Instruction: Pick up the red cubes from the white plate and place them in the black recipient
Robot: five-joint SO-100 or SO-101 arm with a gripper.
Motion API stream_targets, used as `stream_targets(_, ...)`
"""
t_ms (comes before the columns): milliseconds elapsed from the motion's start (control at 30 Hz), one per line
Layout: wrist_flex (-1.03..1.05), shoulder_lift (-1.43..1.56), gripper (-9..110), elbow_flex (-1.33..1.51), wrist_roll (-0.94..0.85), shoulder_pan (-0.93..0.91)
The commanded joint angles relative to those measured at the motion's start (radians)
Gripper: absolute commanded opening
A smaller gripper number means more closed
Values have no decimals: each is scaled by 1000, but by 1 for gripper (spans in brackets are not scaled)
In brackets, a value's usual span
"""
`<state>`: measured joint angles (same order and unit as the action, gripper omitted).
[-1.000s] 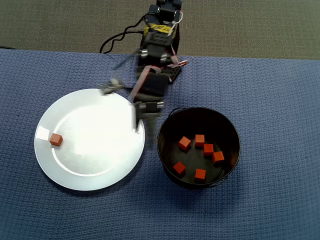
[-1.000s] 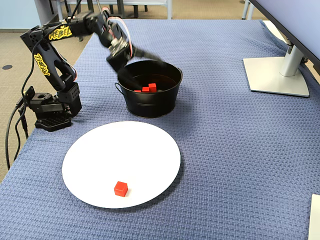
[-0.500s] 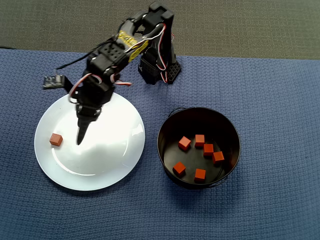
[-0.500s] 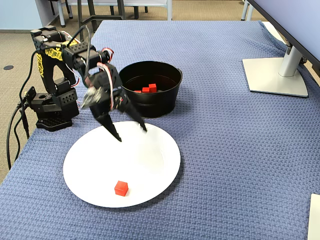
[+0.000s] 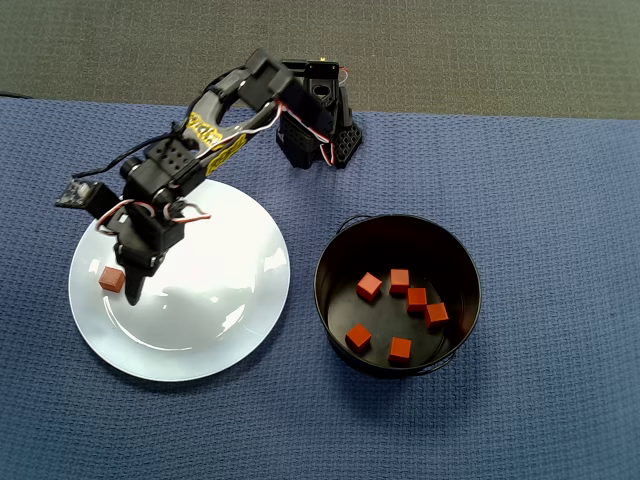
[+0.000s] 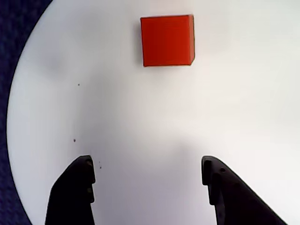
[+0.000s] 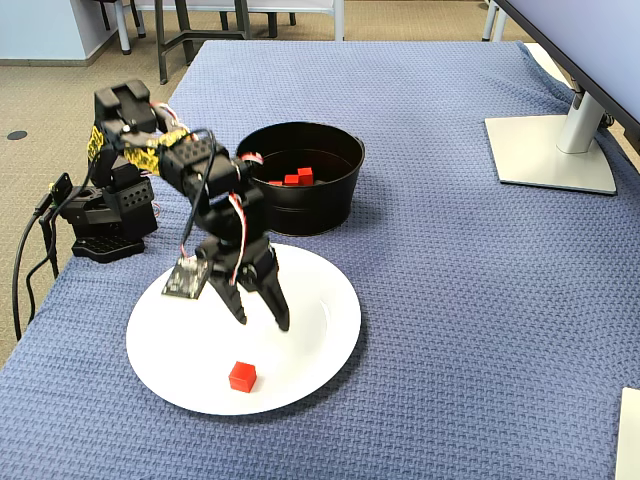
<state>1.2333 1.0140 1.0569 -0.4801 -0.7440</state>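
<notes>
The gripper [image 6: 147,187], jaws spread and empty, is swinging from the black recipient [image 5: 397,295] toward the last red cube [image 6: 167,40] just ahead on the white plate [image 6: 140,117].

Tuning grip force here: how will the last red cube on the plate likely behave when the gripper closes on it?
The red cube has flat faces and crisp edges, so it probably stays put rather than rolling. Sitting on the glossy white plate, it may slide if nudged. It looks small and likely light; the open gripper spans it easily.

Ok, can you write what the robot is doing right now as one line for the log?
phase: reaching | claw: open, empty, above white plate | red cube on plate: one, not gripped | black pot: six cubes
</notes>
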Motion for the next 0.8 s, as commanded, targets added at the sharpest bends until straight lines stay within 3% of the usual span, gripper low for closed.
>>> stream_targets(0,43,-52,21,-181,3,-44)
stream_targets(767,-11,-267,11,-360,-58,-121)
